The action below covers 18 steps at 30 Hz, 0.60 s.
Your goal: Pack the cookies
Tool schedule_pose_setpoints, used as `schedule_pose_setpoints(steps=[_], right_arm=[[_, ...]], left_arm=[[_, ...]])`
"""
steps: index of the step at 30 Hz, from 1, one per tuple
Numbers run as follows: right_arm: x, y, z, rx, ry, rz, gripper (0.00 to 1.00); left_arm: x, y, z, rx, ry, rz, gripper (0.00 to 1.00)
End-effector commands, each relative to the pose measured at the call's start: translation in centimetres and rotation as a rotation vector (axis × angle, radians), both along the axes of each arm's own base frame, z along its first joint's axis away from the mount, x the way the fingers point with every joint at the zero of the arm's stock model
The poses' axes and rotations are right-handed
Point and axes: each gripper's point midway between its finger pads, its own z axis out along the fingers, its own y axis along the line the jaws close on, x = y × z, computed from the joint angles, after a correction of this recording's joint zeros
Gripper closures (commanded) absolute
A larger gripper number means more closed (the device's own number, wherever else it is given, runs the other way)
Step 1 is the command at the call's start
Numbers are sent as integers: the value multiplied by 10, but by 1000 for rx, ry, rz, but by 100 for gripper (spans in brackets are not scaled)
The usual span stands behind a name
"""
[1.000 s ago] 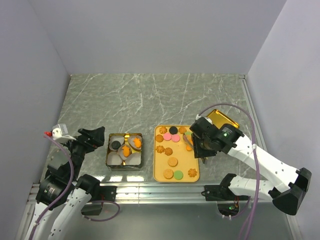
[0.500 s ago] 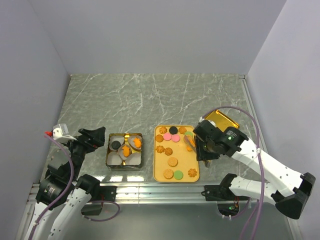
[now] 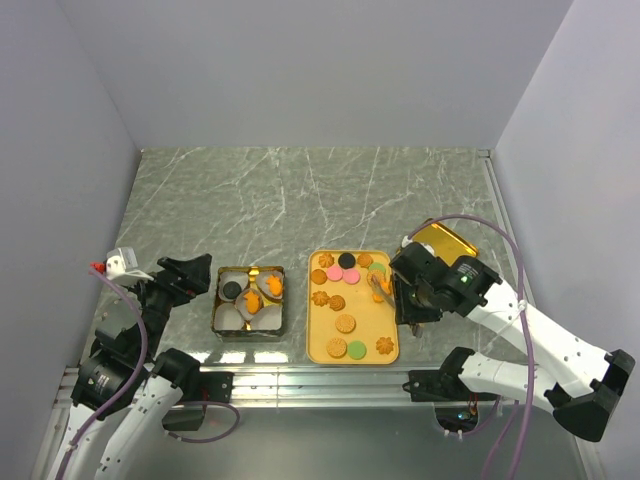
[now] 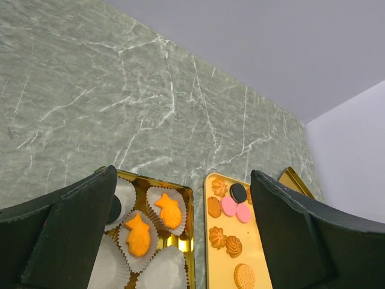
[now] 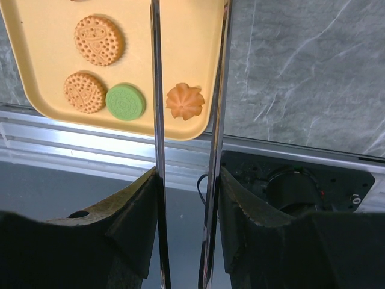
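Cookies lie on a yellow tray [image 3: 368,318]: tan rounds [image 5: 98,40], a green disc [image 5: 125,101], an orange-brown flower [image 5: 185,101], pink discs [image 4: 228,206] and a dark one [image 4: 239,192]. My right gripper [image 3: 408,300] is over the tray's right edge, shut on metal tongs [image 5: 155,90]. In the right wrist view the flower shows between the two blades, and the tong tips are out of frame. A gold tin [image 3: 280,296] of white paper cups holds two orange fish-shaped cookies [image 4: 168,211]. My left gripper [image 4: 180,241] stands open, left of the tin, holding nothing.
The tin's gold lid [image 3: 448,238] lies behind my right arm, at the tray's far right. The table's metal front rail [image 5: 90,153] runs just below the tray. Grey walls close in both sides and the back.
My right gripper, with the tongs, has shifted slightly right and toward the near edge along the tray's right side. The left arm has not moved.
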Motion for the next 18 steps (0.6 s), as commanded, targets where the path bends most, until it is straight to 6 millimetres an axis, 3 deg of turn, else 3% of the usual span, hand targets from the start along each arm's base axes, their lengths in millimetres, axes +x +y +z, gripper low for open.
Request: schedule_pose_setpoints(steps=[1,18], right_arm=[[-1,1,-3,13,4,-11,52],[-9,0,-14,-20,72,14,50]], left_arm=[[-3,-1,18,-16,-53,-11,0],[-3,-1,18,-16,-57,-13,1]])
